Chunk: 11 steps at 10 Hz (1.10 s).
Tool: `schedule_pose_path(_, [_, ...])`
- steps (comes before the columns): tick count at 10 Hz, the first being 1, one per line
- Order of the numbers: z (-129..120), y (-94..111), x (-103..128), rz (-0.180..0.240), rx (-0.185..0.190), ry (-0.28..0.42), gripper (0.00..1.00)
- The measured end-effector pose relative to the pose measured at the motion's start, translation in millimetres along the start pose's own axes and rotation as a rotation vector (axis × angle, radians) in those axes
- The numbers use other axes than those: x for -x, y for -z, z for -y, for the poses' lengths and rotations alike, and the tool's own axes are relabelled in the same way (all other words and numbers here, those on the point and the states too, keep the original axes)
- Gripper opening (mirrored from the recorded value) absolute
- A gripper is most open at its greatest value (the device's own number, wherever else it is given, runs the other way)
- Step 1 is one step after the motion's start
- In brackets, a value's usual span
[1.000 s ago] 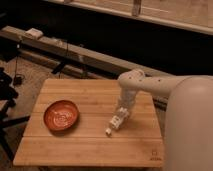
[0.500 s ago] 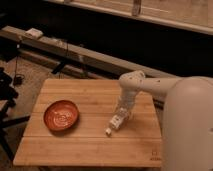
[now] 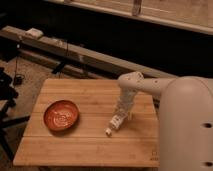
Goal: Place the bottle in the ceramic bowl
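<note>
The ceramic bowl [image 3: 61, 115] is shallow, round and orange-red, and sits on the left part of the wooden table [image 3: 80, 145]. The small white bottle [image 3: 115, 123] lies tilted on the table to the right of the middle, its cap end pointing down-left, about a bowl's width away from the bowl. My gripper [image 3: 122, 113] points down at the bottle's upper end, at or right on it. The white arm reaches in from the right.
The robot's large white body [image 3: 185, 130] fills the lower right and covers the table's right edge. A long low beam [image 3: 75, 52] with cables runs behind the table. Dark stand legs [image 3: 7, 100] are at the far left.
The robot's white body stays in about the same place and fills about as much of the view. The gripper and the bottle stay in about the same spot. The bowl has not moved.
</note>
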Motion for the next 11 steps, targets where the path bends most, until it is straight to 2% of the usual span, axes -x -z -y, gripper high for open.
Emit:
schedule_pose_path(3, [0,2,-5,-0.005,-0.005,0.015,0.15])
schedule_pose_path(5, [-12,21,-12,0.010,0.001,0.056,0.01])
schedule_pose_path(7, [-45,45,-20,0.016,0.007,0.146,0.00])
schedule_pose_path(8, [-70,56,-25,0.011,0.007,0.213,0.00])
schedule_pose_path(10, [-106,67,-31,-0.001,0.004,0.315,0.00])
schedule_pose_path(11, [-137,72,-37,-0.014,0.001,0.412,0.00])
